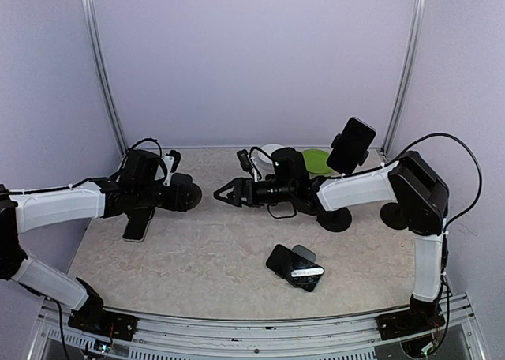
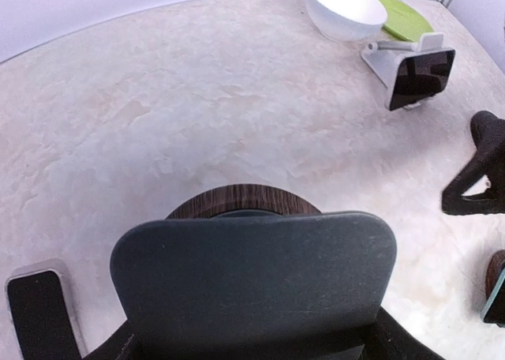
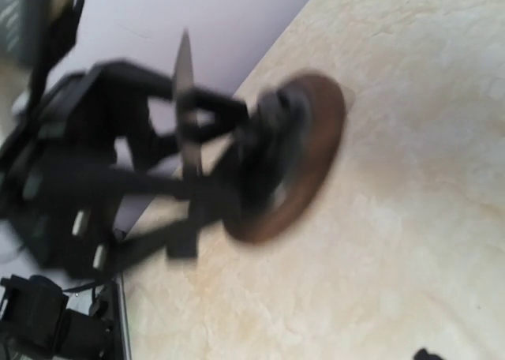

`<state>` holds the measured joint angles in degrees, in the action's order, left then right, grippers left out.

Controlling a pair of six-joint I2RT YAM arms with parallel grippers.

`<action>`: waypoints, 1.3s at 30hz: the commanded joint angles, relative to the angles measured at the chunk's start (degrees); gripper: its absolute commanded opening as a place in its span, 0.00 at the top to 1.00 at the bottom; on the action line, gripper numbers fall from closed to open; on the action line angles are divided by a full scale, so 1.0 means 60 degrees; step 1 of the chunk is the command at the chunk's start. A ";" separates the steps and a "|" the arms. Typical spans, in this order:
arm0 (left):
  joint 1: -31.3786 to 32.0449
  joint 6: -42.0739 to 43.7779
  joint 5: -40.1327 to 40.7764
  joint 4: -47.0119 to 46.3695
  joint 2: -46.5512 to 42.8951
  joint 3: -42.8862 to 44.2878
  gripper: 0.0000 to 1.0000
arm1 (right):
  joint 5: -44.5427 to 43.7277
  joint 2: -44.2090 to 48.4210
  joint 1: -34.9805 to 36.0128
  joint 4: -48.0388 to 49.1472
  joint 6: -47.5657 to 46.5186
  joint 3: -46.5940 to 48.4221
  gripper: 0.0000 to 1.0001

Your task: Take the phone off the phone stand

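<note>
The pale, mottled tabletop carries everything. The left arm reaches in from its side and the right arm stretches across the middle, so the two meet left of centre.

The left pincer is clamped on the phone stand. The stand's dark, rounded cradle panel fills the near part of the left wrist view, with its round wooden base just behind. The grip seems meant to carry the stand off to the left, now that the other arm has let it go. The panel's face is bare, with no phone resting on it.

The right pincer hangs just beside the stand's base with its fingers apart and nothing between them, pointing at the stand. Its own wrist view is badly blurred and shows little beyond the wooden disc and the dark mass of the left wrist.

The phone lies flat on the tabletop just beside and beneath the left pincer, apart from the stand. Judging by that, the phone is already off and the stand is still to be carried left and set down.

Well away on the right, another phone sits on a tall black holder. Two more handsets lie overlapping near the front. A white bowl and a green plate rest at the back.
</note>
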<state>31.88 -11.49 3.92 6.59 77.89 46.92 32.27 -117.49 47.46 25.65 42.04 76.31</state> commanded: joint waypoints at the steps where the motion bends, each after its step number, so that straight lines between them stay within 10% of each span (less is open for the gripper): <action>1: -0.1051 0.0679 -0.0555 0.0010 -0.0297 0.0348 0.57 | 0.0031 0.0887 -0.0101 0.0749 -0.0589 -0.0713 0.12; 20: -0.4311 0.1892 -0.1533 0.1088 0.2483 0.2894 0.64 | 0.0914 0.2162 -0.0140 0.0680 -0.1989 -0.2270 0.13; 39: -0.4661 0.2707 -0.0832 0.1487 0.5169 0.4675 0.65 | 0.1334 0.2034 -0.0147 0.0638 -0.1993 -0.2424 0.16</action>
<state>4.16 2.79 -2.46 16.01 107.04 71.50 39.03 -105.06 46.87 29.12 30.00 62.28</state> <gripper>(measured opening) 0.690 0.842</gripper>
